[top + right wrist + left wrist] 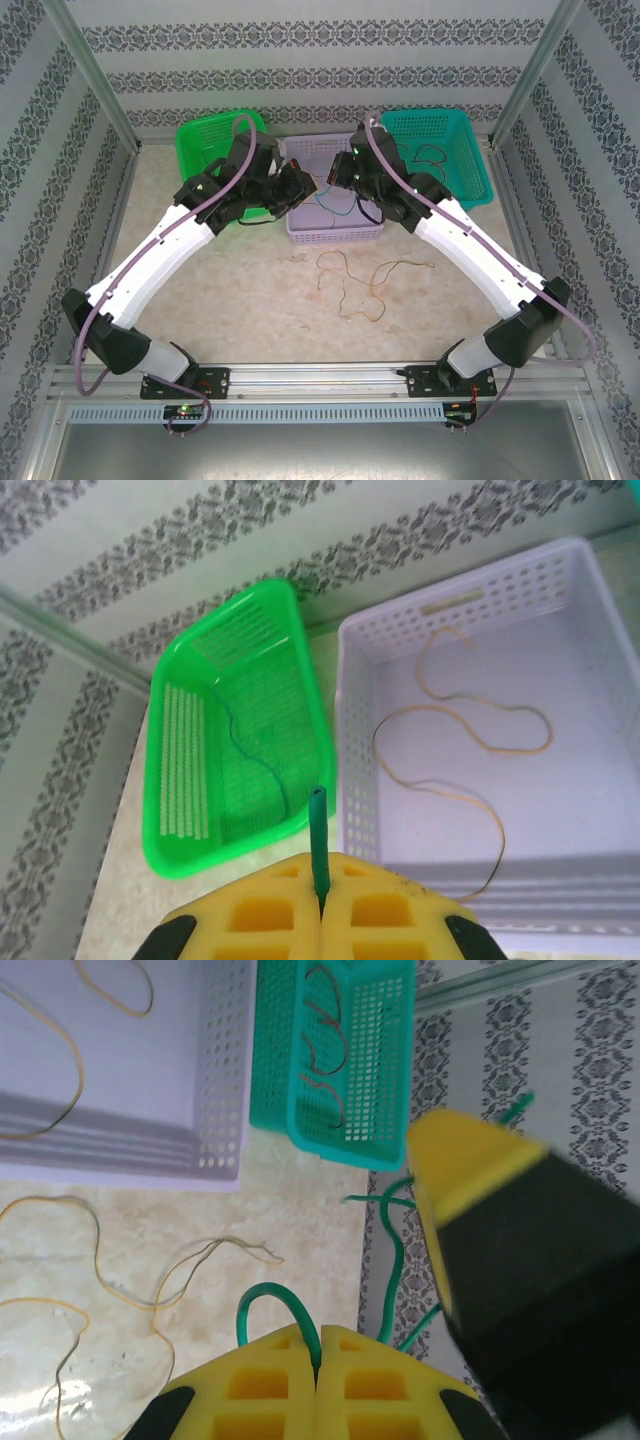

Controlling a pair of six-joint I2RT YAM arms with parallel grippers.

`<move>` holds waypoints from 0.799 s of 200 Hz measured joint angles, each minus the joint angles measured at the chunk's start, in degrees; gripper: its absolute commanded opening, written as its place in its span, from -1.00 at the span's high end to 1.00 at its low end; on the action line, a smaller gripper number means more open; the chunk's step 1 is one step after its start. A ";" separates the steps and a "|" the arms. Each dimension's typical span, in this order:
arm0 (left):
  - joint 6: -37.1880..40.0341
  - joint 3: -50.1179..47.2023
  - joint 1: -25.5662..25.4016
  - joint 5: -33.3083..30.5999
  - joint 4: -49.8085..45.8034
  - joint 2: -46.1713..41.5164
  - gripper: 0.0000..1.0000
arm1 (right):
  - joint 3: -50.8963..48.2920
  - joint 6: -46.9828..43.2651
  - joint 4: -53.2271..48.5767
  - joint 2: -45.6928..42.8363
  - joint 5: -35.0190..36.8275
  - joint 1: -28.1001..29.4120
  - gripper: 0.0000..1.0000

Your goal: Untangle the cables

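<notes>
A pale marbled tabletop (250,290) carries three perforated baskets along its far edge. The left arm (160,250) and the right arm (480,250) reach in from the near corners and meet above the middle one.

That lavender basket (335,233) sits far centre. A bright green basket (195,150) stands just beside it on the left and a teal basket (450,130) on the right.

The left pincer (316,1360) has its yellow pads pressed together on a green cable (268,1295). The cable loops out of the pads, and green strands rise toward the blurred right pincer beside it. In its own wrist view the right pincer (320,900) is likewise closed, with a short upright end of the green cable (317,840) nipped between the pads.

Thin brown and yellow loose cables (345,270) lie curled on the open tabletop, near of the lavender basket. A yellow cable (470,735) winds across the lavender basket's floor. A reddish cable (325,1060) lies in the teal basket, and a thin dark cable (250,755) lies in the green basket.
</notes>
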 measured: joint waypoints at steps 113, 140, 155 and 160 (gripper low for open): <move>9.44 -1.38 -6.08 -20.24 -1.44 -2.67 1.00 | -2.58 9.94 -6.91 0.42 -10.14 -4.61 1.00; 9.75 -5.66 -6.78 -19.61 -0.68 -4.17 1.00 | -7.56 18.43 -3.13 -2.54 -14.82 -11.43 1.00; 9.70 -8.09 -6.69 -20.33 -1.86 -7.04 1.00 | -10.03 23.10 -2.08 -2.71 -13.66 -16.44 1.00; 9.64 -8.57 -6.69 -20.59 -2.05 -8.00 1.00 | -10.91 24.72 -1.60 -2.71 -13.03 -17.92 1.00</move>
